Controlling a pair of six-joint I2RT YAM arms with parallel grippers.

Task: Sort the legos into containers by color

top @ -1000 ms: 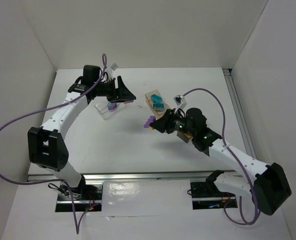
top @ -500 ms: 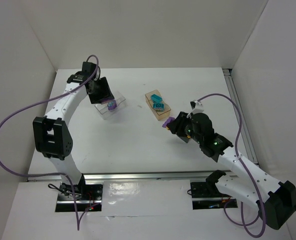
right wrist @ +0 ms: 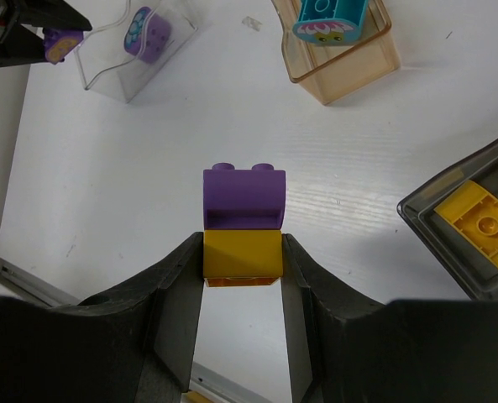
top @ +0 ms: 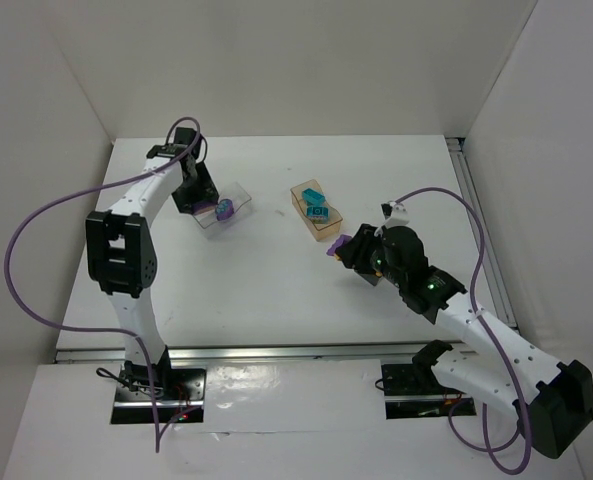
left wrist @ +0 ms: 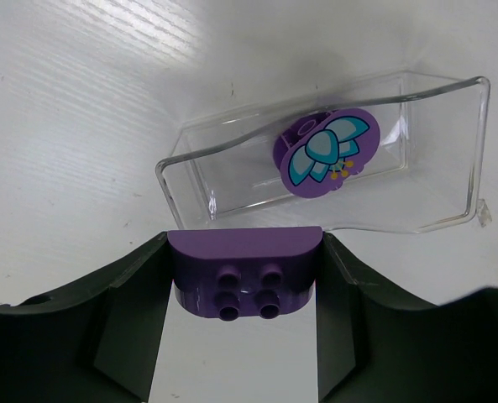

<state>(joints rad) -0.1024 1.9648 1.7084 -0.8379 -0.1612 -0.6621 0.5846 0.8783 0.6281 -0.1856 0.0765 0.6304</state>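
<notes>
Bright, even light; soft shadows; sharp focus.

A robotics lab cell: white walls [top: 306, 60] enclose a white table [top: 266, 290] bearing two cabled arms [top: 136, 195]

Glossy plastic legos [left wrist: 244, 281]; clear plastic box [left wrist: 437, 168]

Left claw [left wrist: 244, 281] and right claw [right wrist: 242, 252] both clamped, seemingly hovering.
</notes>
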